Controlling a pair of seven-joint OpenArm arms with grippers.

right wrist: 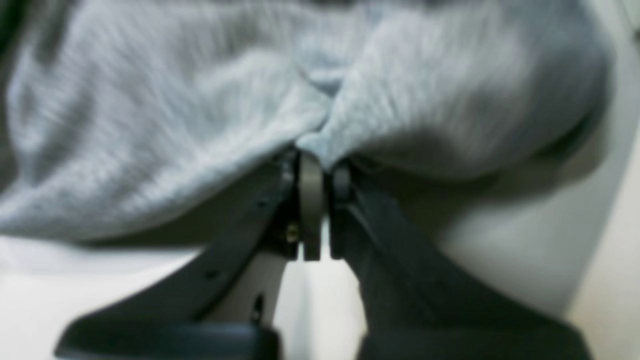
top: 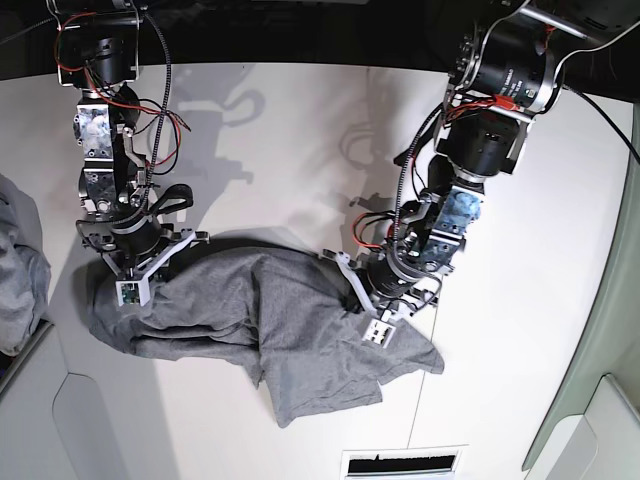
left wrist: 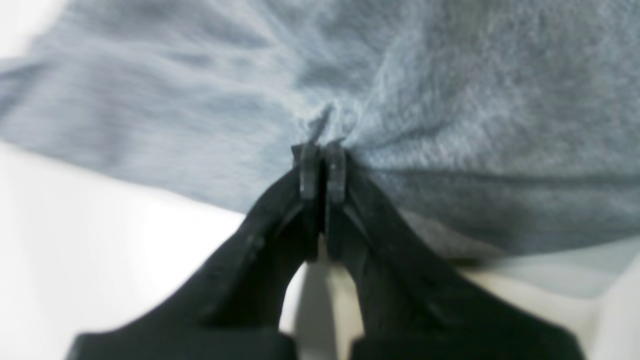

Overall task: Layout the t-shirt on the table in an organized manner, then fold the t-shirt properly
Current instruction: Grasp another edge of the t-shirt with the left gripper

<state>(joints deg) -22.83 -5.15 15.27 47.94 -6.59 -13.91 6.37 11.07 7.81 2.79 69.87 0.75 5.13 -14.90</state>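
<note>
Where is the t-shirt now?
In the base view, the t-shirt lies crumpled on the table, low and central, between the right gripper and left gripper.

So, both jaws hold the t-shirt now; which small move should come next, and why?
Probably draw the left gripper and right gripper apart. Both are shut on the t-shirt, which lies bunched and creased on the table.

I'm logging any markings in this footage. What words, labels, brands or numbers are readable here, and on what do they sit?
No text can be read in any view.
White sticker on the left tool: dark marks, too small to read.
White sticker on the right tool: too small to read.
The t-shirt is plain, with no print showing.
</note>
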